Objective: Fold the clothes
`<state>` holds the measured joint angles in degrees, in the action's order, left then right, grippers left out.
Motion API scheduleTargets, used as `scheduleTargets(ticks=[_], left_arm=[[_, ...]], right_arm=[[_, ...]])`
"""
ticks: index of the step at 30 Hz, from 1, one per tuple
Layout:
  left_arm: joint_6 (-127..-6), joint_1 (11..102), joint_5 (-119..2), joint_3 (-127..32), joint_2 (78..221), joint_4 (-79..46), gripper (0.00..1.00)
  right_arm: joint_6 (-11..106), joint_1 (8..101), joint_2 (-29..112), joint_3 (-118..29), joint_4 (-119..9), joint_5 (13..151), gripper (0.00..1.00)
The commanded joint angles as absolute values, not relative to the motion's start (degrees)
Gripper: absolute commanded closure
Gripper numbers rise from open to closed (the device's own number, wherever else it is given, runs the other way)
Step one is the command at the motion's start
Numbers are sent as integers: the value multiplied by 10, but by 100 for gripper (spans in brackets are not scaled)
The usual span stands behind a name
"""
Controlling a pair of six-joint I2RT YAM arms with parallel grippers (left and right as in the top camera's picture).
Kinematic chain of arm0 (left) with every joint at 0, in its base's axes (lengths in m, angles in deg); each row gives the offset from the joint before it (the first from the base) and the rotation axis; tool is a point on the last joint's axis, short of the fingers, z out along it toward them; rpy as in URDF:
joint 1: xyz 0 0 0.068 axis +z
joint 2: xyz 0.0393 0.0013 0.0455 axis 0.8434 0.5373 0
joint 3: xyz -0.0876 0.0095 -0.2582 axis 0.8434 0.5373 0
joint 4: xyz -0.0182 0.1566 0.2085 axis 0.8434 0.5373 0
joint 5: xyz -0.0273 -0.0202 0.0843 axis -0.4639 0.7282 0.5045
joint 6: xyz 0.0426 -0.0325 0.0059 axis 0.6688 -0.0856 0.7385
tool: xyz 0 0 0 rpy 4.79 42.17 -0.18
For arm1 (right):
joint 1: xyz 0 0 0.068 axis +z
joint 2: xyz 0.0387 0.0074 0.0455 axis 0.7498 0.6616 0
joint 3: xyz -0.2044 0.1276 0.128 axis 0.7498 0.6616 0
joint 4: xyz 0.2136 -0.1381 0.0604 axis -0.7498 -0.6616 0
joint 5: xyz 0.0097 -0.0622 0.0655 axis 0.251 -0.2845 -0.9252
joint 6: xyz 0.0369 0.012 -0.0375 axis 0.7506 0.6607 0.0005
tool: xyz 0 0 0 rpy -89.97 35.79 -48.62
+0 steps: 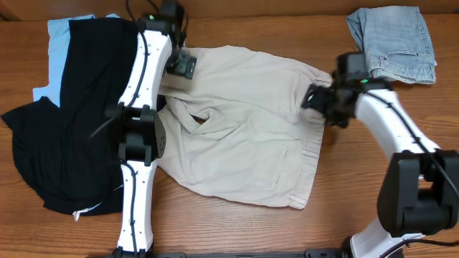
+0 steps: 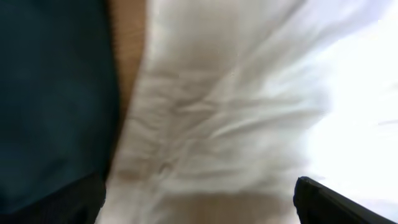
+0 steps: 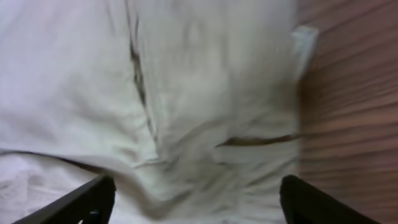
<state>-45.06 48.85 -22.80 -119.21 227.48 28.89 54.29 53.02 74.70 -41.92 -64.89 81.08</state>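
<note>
Overhead | beige shorts [image 1: 244, 136] on table [image 1: 287, 229] | left pincer [image 1: 183, 66], right pincer [image 1: 313, 97] above

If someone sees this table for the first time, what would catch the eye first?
The big beige shorts lie rumpled across the middle, with the left gripper and right gripper over opposite edges. Then the black garment at left and the folded denim in the far right corner.
</note>
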Motion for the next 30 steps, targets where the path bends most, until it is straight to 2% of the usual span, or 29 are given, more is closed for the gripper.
scheduleTargets(ticks=[1, 3, 6, 9, 19, 25, 30], left_arm=[[-476, 485, -256, -1292, 2271, 324, 0], [-477, 485, -262, -1346, 2271, 352, 0], [-477, 485, -264, -1408, 2271, 379, 0], [-477, 485, -264, -1449, 2271, 393, 0], [-477, 485, -293, -1476, 2269, 407, 0], [-477, 485, -298, -1476, 2269, 406, 0], [-477, 485, -298, -1476, 2269, 404, 0]], right_arm=[[547, 565, 749, -382, -621, 804, 22], [547, 577, 750, -362, -602, 805, 34], [549, 584, 750, -334, -582, 808, 48], [549, 584, 752, -306, -561, 808, 55], [596, 568, 794, -290, -513, 912, 54], [598, 515, 820, -290, -441, 946, 45], [567, 473, 825, -291, -353, 935, 42]])
